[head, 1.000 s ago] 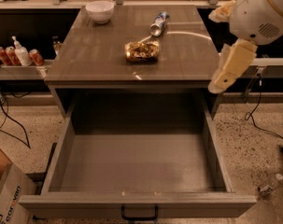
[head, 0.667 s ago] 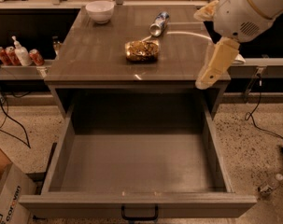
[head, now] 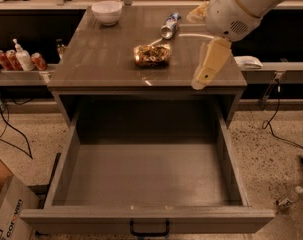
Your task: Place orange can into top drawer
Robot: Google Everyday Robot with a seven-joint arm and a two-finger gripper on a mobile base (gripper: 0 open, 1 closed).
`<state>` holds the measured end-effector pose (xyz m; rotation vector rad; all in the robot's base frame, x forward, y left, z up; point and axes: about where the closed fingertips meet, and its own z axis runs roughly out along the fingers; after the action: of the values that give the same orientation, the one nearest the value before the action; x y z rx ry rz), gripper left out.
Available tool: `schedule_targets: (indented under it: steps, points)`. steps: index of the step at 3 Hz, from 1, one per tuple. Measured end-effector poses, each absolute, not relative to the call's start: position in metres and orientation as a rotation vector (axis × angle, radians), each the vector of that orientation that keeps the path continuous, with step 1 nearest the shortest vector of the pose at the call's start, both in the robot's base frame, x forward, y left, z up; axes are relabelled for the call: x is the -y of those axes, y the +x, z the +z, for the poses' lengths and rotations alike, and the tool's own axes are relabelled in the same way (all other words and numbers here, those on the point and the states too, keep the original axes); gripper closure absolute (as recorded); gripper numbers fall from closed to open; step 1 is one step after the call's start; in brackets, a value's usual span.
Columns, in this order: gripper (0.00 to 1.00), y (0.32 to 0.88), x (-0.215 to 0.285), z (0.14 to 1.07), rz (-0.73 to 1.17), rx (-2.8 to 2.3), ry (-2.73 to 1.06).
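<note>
The orange can [head: 152, 55] lies on its side near the middle of the grey countertop [head: 101, 64], shiny and crinkled gold-brown. The top drawer [head: 66, 159] is pulled wide open below the counter, its grey inside bare, with a black handle [head: 149, 231] on the front panel. My gripper [head: 207, 66] hangs from the white arm over the counter's right front part, to the right of the orange can and apart from it. It holds nothing that I can see.
A silver-and-blue can [head: 170, 25] lies behind the orange can. A white bowl [head: 107, 11] stands at the counter's back left. Red cans [head: 6, 60] and a bottle sit on a left shelf. A cardboard box [head: 6, 209] stands at lower left.
The arm and gripper have moved left, coming closer to the orange can. The can and the drawer have not moved.
</note>
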<state>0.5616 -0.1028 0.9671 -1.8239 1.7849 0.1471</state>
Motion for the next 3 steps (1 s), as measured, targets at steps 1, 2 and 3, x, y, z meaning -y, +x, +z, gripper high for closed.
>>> schedule_targets:
  steps: [1, 2, 3]
  points:
    - [0.0, 0.564, 0.1, 0.958, 0.144, -1.819, -1.79]
    - [0.0, 0.582, 0.084, 0.943, 0.173, -1.798, -1.75]
    - [0.0, 0.613, 0.071, 0.925, 0.22, -1.772, -1.696]
